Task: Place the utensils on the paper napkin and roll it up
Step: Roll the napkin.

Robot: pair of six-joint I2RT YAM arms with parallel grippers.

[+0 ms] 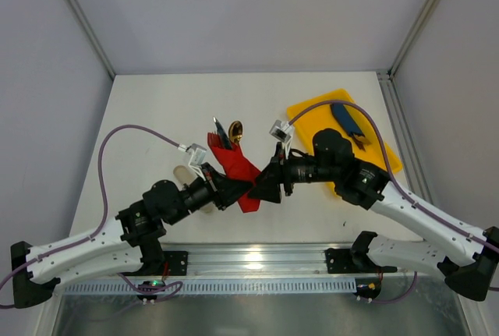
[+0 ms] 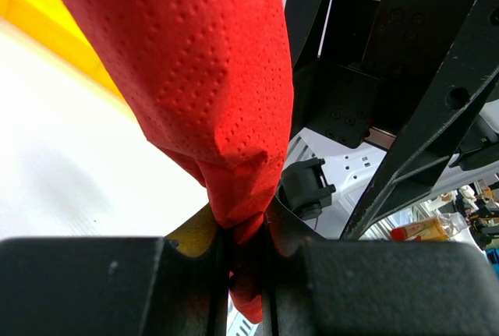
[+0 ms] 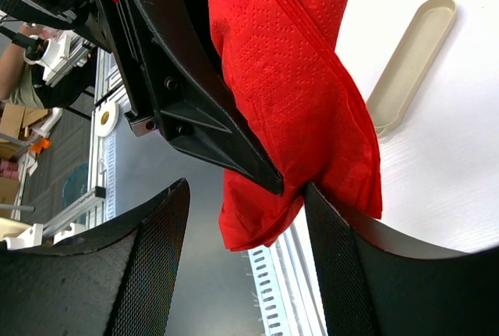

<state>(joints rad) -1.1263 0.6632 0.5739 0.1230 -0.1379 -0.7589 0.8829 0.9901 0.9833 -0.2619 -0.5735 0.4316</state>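
Left gripper [image 2: 243, 249] pinches tip of the paper napkin [image 2: 204, 79].

In the top view the light is bright and even and comes from above. The white table [image 1: 156, 110] is almost washed out, the shadows on it are soft, and a glare spot sits on the metal rail [image 1: 253, 262] at the bottom centre. In the left wrist view the paper napkin [image 2: 195, 79] is sharp, but the dark bottom edge and the lower right background are blurred.
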